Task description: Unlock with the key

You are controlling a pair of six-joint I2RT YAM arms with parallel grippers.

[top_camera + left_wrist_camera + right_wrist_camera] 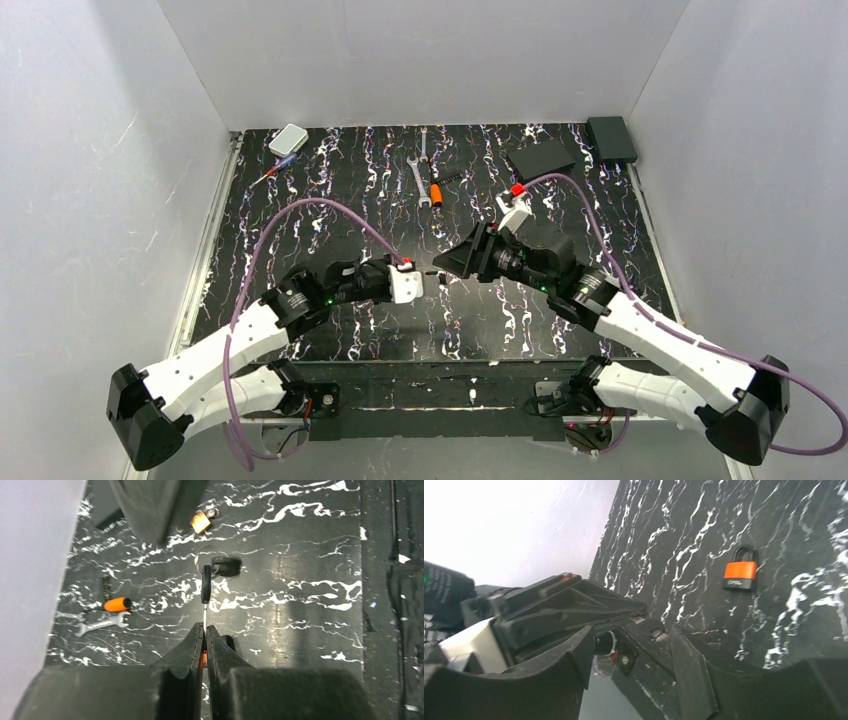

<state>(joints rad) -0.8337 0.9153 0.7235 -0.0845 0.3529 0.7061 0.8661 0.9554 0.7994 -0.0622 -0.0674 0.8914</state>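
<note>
The left gripper (205,628) was clamped on the blade of the key (205,582). The key's long axis ran straight out from the fingertips, dark head outermost. Beyond the key's head, the brass padlock (201,521) was seen, and the right gripper (631,640) was held wide.

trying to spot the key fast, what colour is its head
The key has a black head and silvery blade; clearest in the left wrist view.
</note>
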